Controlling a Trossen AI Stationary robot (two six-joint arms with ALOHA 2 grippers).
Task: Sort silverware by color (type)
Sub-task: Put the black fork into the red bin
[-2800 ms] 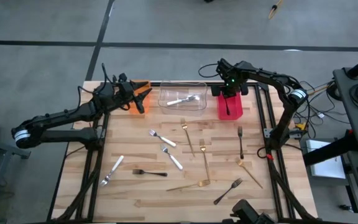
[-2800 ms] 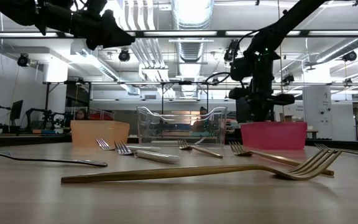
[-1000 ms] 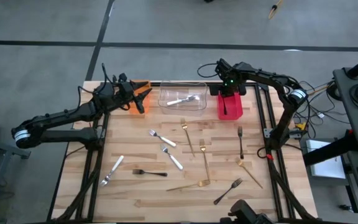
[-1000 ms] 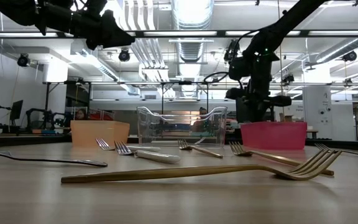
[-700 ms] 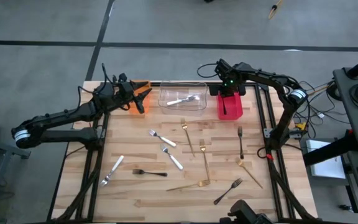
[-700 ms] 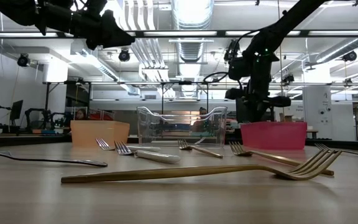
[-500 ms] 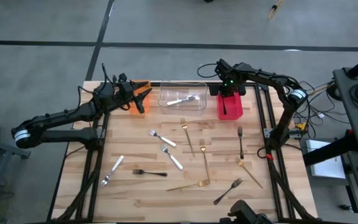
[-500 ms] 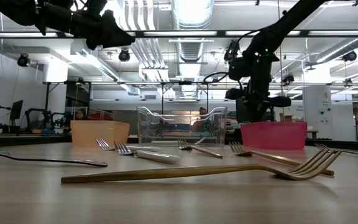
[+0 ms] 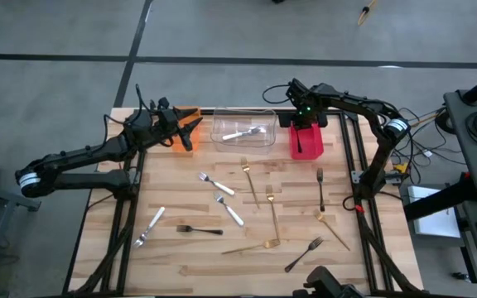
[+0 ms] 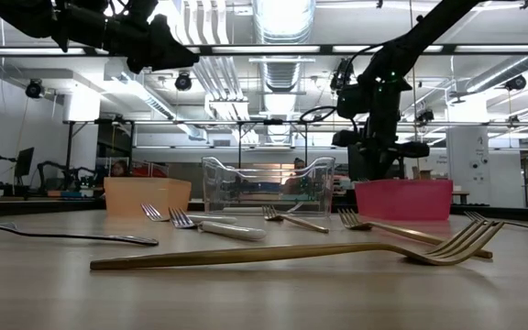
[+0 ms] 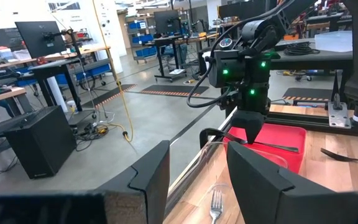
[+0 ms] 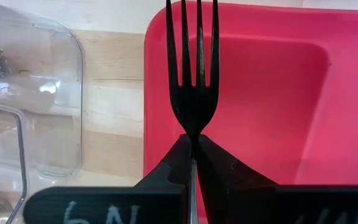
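Observation:
My right gripper (image 9: 303, 121) hangs over the red bin (image 9: 296, 151) at the far right, shut on a black fork (image 12: 193, 74). My left gripper (image 11: 197, 186) waits open and holding nothing by the orange bin (image 9: 190, 111) at the far left. A silver fork (image 9: 243, 132) lies in the clear bin (image 9: 222, 124) between them. Several more forks lie flat on the wooden table: silver ones (image 9: 216, 184), gold ones (image 9: 272, 213) and black ones (image 9: 199, 229). My right gripper pinches the black fork at its neck (image 12: 193, 129), just below the tines, between its two fingertips. The fingers come steeply from above and the fork lies across them. The fork (image 11: 272, 146) hangs about level, low in the red bin (image 11: 291, 134).
The three bins stand in a row along the table's far edge. Loose forks spread over the middle and the near right of the table. A black fork (image 10: 291, 252) lies closest to the near edge. Dark frame bars run down both sides of the table.

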